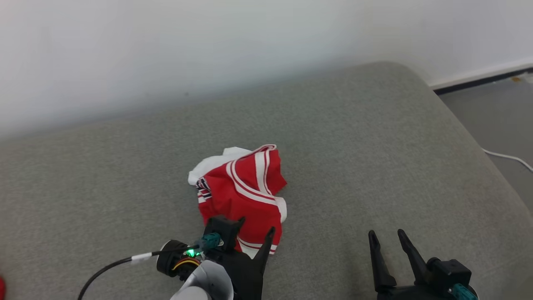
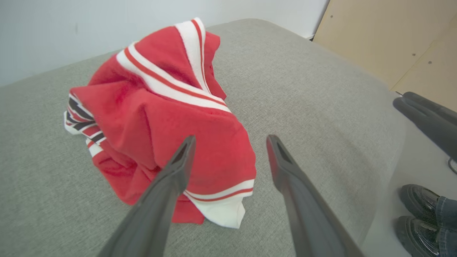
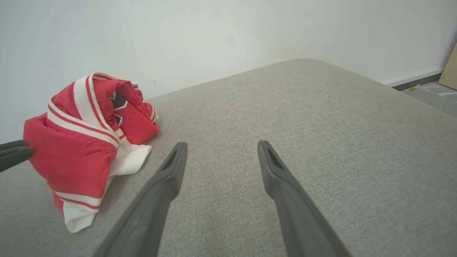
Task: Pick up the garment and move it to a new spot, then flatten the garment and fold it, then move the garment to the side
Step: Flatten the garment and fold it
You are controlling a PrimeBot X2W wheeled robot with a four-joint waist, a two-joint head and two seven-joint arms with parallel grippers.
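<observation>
One red garment [image 1: 243, 196], print [image 1: 203, 188] unreadable, grey cushion [image 1: 374, 146]

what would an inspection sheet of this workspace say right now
surface: grey fabric cushion, the garment lying on it
job's things: red garment with white stripes, crumpled in a heap, not yet flattened or folded
clutter: red sliver at the head view's lower left edge, too cut off to identify
grippers: left gripper open at the garment's near edge, contact unclear, holding nothing; right gripper open over bare cushion, apart from the garment
cables: black cable with a white tag at the left wrist; white cable on the floor
surroundings: white wall, grey floor, wooden panel, a person's dark shoes
</observation>
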